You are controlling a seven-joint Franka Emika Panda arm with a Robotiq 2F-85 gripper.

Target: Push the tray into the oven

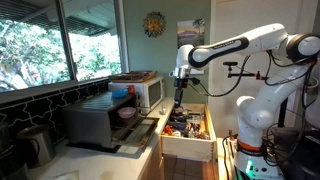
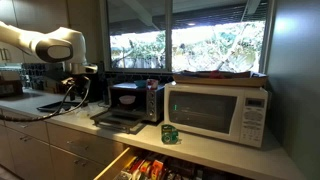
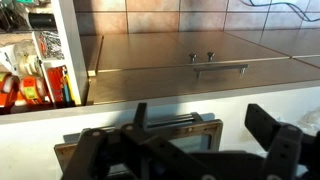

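The silver-grey oven (image 1: 92,122) stands on the white counter next to the window, and it shows in both exterior views (image 2: 135,100). Its front is open, and a dark flat panel (image 2: 113,121) sticks out low in front of the cavity. I cannot tell the tray apart from the dropped door there. In the wrist view a dark glazed frame (image 3: 150,140) lies on the counter just beneath my fingers. My gripper (image 3: 205,130) is open and empty. It hangs in front of the oven's opening (image 1: 180,97), a little away from it (image 2: 72,96).
A white microwave (image 2: 215,112) stands beside the oven with a green tape dispenser (image 2: 170,133) in front of it. An open wooden drawer (image 1: 190,130) full of utensils juts out below the counter edge (image 3: 30,75). A closed drawer front with a handle (image 3: 220,68) is beside it. A metal pot (image 1: 35,142) stands near the window.
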